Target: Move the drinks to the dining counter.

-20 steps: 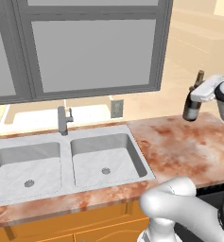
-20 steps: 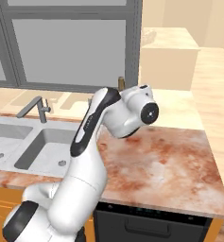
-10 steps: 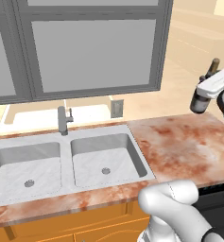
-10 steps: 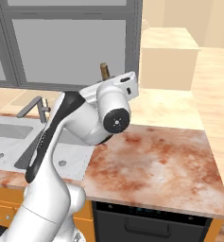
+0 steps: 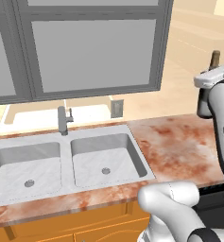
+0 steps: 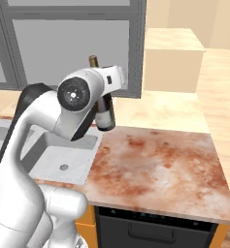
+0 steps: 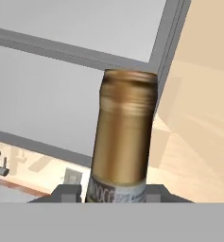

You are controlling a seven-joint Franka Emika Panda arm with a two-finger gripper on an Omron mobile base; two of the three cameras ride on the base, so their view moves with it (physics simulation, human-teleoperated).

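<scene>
My gripper [image 6: 105, 93] is shut on a dark wine bottle [image 6: 106, 115] with a golden-brown neck [image 7: 125, 137] and a pale label. It holds the bottle upright in the air, above the far edge of the marble sink counter [image 6: 155, 164]. In the left base view the neck top [image 5: 215, 58] pokes up above the hand at the right edge. The dark fingertips [image 7: 68, 191] press on either side of the neck. The beer bottle, the carton and the dining counter are out of view.
A steel double sink [image 5: 104, 160] with a faucet [image 5: 62, 120] lies left of the arm under a big grey-framed window [image 5: 94, 52]. A pale orange block [image 6: 174, 60] stands beyond the counter. A dishwasher front [image 6: 150, 227] sits below the counter edge.
The arm has swung and lifted, carrying the bottle higher above the counter. The wrist has turned, so the hand now sits in front of the bottle's upper part.
</scene>
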